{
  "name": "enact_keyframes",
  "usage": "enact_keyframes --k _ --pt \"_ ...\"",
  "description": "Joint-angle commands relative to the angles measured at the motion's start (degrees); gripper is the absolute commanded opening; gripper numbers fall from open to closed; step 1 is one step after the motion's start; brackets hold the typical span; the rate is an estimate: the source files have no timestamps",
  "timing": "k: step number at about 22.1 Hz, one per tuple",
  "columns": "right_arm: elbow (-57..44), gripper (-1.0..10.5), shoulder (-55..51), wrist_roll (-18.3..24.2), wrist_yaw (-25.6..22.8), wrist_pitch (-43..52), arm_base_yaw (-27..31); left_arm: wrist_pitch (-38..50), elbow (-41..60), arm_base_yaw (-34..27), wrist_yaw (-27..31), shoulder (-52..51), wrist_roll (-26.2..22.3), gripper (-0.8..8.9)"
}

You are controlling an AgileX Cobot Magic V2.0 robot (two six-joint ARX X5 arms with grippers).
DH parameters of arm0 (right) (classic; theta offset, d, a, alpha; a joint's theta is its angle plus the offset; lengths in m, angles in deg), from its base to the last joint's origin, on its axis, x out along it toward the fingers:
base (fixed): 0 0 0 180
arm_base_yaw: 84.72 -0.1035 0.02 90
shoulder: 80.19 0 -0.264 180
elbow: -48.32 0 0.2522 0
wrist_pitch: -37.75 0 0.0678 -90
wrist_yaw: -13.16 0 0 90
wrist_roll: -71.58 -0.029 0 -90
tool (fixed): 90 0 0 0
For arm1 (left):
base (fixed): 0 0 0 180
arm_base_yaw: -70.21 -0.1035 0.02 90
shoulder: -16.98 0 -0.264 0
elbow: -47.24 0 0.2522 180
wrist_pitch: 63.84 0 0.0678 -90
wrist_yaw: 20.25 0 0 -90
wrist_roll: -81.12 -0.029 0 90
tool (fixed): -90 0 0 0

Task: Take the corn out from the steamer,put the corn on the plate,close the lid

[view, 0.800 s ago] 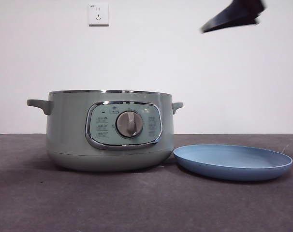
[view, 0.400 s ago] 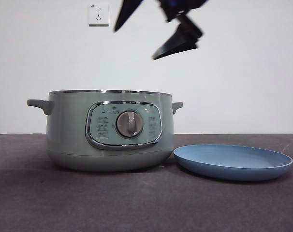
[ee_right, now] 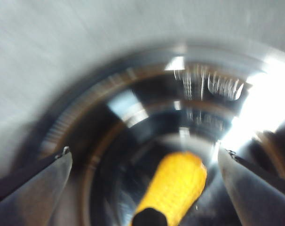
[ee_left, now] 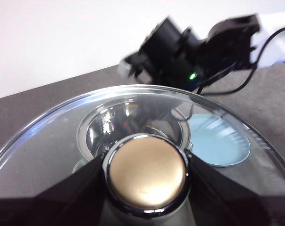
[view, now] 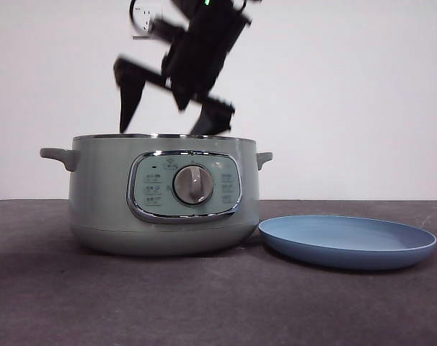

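Yellow corn (ee_right: pixel 173 188) inside steamer (view: pixel 161 194); right hand (view: pixel 168 119) spread above.

Both grippers at work, one spread, one clamped.
The right gripper (view: pixel 168 119) hangs tilted with jaws wide apart; the left gripper (ee_left: pixel 145 172) has jaws closed on the lid's knob (ee_left: pixel 146 173).

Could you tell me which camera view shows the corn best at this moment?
The right wrist view: the corn lies inside the steamer, between the open right gripper jaws, though blurred. The front view hides it behind the steamer wall. The left wrist view shows no recognisable corn through the lid.
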Motion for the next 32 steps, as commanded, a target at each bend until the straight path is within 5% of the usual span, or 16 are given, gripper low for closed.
enact_keyframes --k 1,9,12,14,16,21,25,32 --pt "-0.09 5.9 3.32 0.46 -1.62 -0.2 -0.26 2.38 -0.98 -0.11 0.04 -0.7 -0.09 -0.08" --pt "-0.09 4.9 6.64 0.44 -2.99 -2.27 -0.44 2.36 -0.98 -0.11 0.04 -0.7 -0.13 -0.09" --pt "-0.09 2.2 6.64 0.44 -2.82 -2.29 -0.44 2.21 -0.96 -0.11 0.04 -0.7 -0.13 -0.09" --pt "-0.09 1.7 6.64 0.44 -2.82 -2.99 -0.42 1.73 -0.96 -0.11 0.04 -0.7 -0.13 -0.09" --pt "-0.09 -0.1 6.64 0.46 -2.8 -3.06 -0.44 1.51 -0.96 -0.11 0.07 -0.7 -0.13 -0.08" --pt "-0.07 -0.1 3.13 1.49 -2.62 -2.62 -0.44 1.51 -0.96 -0.11 0.09 -0.7 -0.11 -0.09" --pt "-0.07 -0.1 -10.71 4.26 -2.91 -3.82 0.31 1.49 -0.98 -0.11 0.04 -0.7 -0.11 -0.08" --pt "-0.85 -0.1 -22.58 6.69 -1.53 -23.21 15.45 1.49 -0.96 -0.11 0.02 -0.7 -0.07 -0.09"
